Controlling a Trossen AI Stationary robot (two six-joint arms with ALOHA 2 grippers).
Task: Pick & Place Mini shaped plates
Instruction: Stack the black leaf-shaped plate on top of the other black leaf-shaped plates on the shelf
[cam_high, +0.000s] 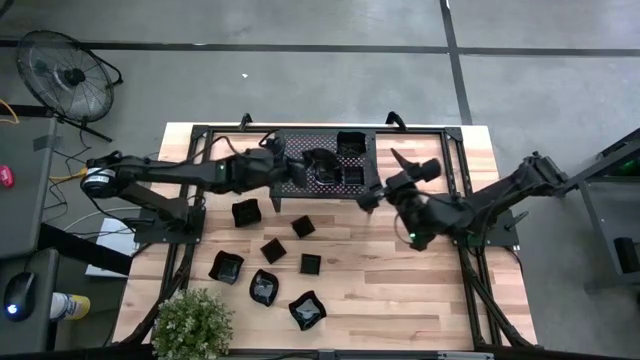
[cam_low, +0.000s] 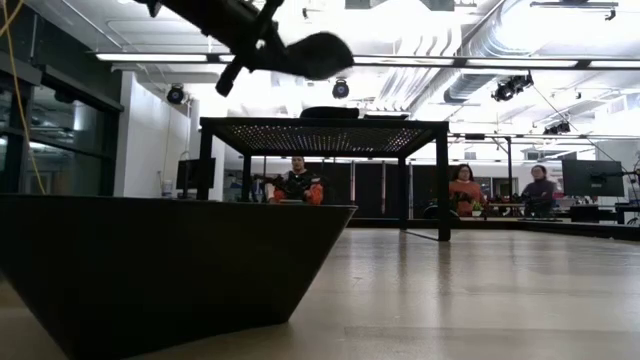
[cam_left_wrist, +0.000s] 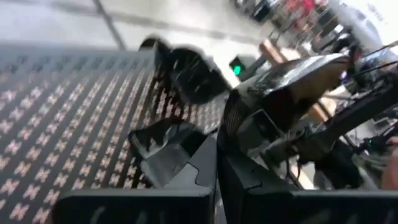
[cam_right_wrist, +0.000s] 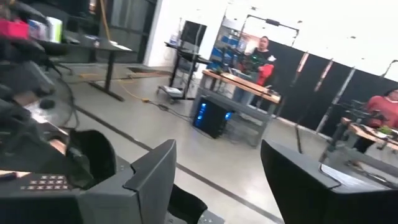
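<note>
Plates (cam_high: 274, 250) before rack (cam_high: 300, 150); others on it.

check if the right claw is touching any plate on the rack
Cannot tell. In the high view the right claw hangs at the rack's edge beside a plate; its wrist view shows the fingers spread wide with nothing between.

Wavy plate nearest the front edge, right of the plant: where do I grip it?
Probably its raised rim, from straight above, one of the jaws inside and one outside: the wavy plate lies open side up, standing free.
</note>
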